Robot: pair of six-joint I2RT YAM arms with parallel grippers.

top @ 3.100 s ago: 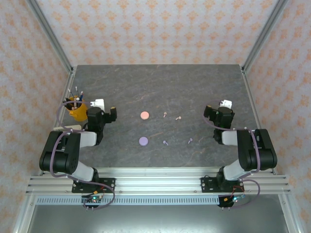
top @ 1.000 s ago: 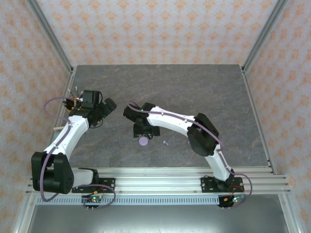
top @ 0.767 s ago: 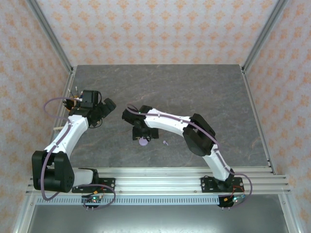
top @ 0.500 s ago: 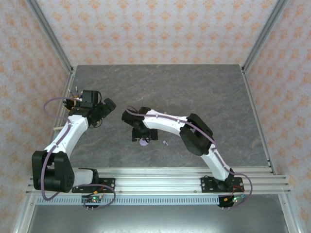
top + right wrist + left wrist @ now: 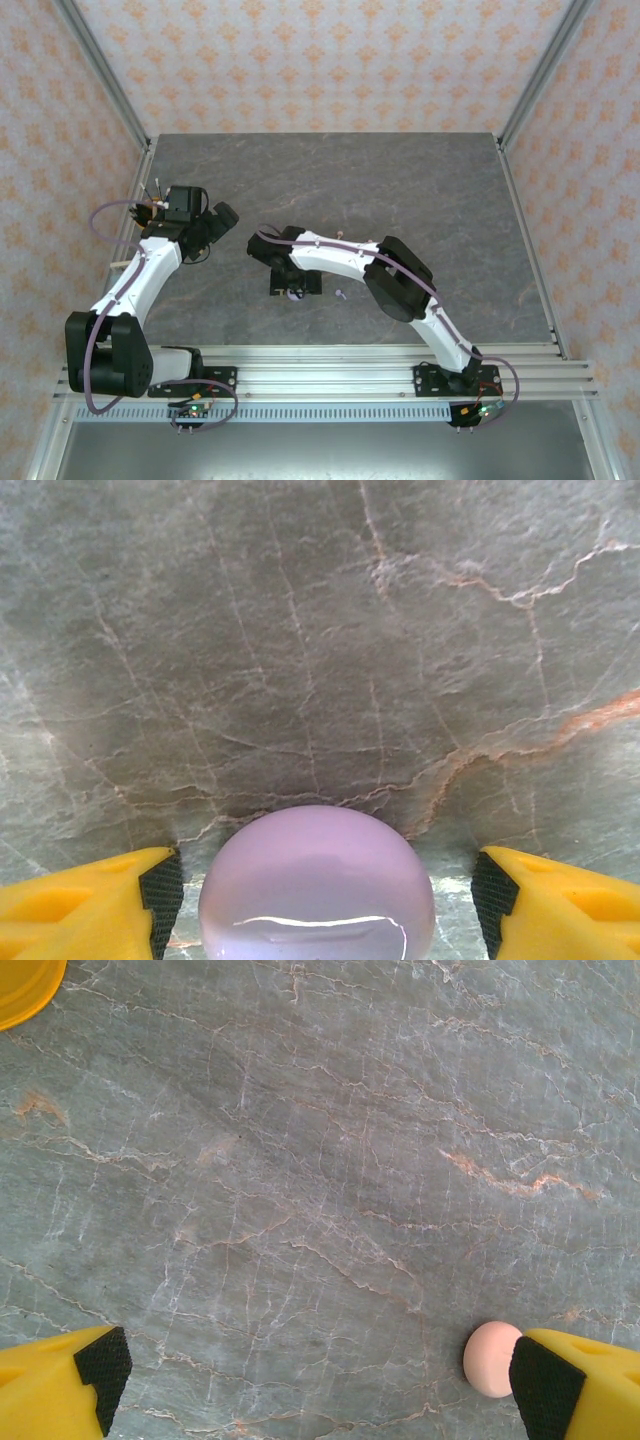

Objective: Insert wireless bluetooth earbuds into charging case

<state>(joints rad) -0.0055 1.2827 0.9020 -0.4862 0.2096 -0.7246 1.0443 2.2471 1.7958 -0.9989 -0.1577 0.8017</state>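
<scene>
The round lilac charging case (image 5: 316,885) lies on the grey stone table, between my right gripper's (image 5: 325,900) yellow fingers. A narrow gap shows on each side of it, so the jaws stand open around it. From above, the right gripper (image 5: 294,288) covers most of that lilac case (image 5: 292,294). One lilac earbud (image 5: 341,294) lies just right of it. My left gripper (image 5: 322,1388) is open over bare table. A pale pink case (image 5: 490,1358) sits just ahead of its right finger (image 5: 545,1390). In the top view the left gripper (image 5: 215,225) hangs at the table's left.
An orange pen cup (image 5: 25,982) sits at the left wrist view's top-left corner, and in the top view the pen cup (image 5: 150,208) stands behind the left arm. The right arm (image 5: 340,258) stretches across the table's middle. Metal frame posts stand at the corners.
The right gripper has slid slightly down and left, settling lower around the lilac case, which now shows less from above. The left arm has not moved.
</scene>
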